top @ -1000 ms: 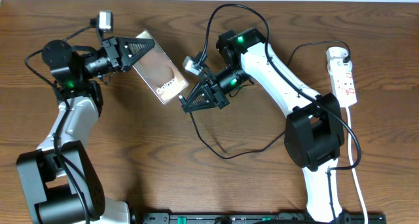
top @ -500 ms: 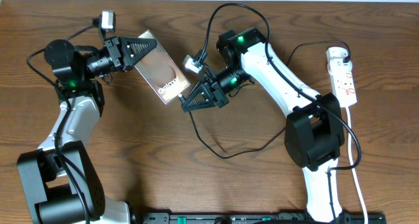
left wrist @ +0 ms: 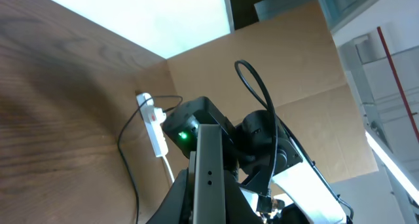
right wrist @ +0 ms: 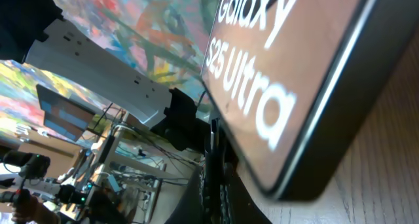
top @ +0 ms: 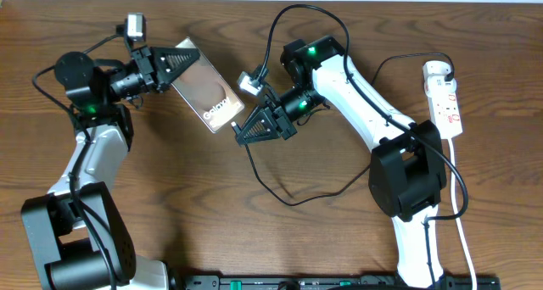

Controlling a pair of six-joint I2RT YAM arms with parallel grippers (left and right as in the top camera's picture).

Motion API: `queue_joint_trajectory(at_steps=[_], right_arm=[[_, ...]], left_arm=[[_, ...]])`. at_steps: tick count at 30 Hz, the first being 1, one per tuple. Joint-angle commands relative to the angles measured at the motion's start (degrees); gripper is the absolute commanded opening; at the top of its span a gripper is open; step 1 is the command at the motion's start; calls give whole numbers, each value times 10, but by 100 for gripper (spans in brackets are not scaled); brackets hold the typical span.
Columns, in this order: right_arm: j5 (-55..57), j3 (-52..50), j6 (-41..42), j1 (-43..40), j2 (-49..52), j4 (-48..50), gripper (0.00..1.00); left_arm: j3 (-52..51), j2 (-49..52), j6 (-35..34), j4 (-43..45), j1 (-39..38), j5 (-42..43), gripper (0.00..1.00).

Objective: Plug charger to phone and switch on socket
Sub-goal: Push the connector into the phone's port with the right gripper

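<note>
My left gripper (top: 192, 60) is shut on the upper end of the phone (top: 210, 91) and holds it tilted above the table. The phone's edge shows between the jaws in the left wrist view (left wrist: 209, 175). My right gripper (top: 243, 135) is shut on the tip end of the black charger cable (top: 284, 198), right beside the phone's lower "Galaxy" end (right wrist: 281, 73). Whether the connector touches the port is hidden. The cable loops across the table to the white adapter (top: 435, 69), which sits on the far end of the white socket strip (top: 448, 103).
The socket strip's white cord (top: 462, 214) runs down the right edge past the right arm's base (top: 407, 180). The socket strip also shows small in the left wrist view (left wrist: 154, 127). Bare wood lies in the middle and front of the table.
The left gripper and phone wobbled slightly right and back. The right gripper stays at the phone's lower end.
</note>
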Motion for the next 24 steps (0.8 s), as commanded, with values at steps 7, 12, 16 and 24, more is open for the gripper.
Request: queue_joint_trajectory(at_steps=[7, 12, 16, 24], right_arm=[[-10, -1, 6, -7, -2, 0, 2], [-10, -1, 6, -7, -2, 0, 1], [-10, -1, 6, -7, -2, 0, 2], [-10, -1, 6, -7, -2, 0, 2]], left_arm=[[6, -12, -9, 6, -1, 10, 7], [6, -12, -16, 6, -1, 10, 7], [6, -12, -26, 6, -1, 9, 7], [6, -12, -9, 6, -1, 10, 7]])
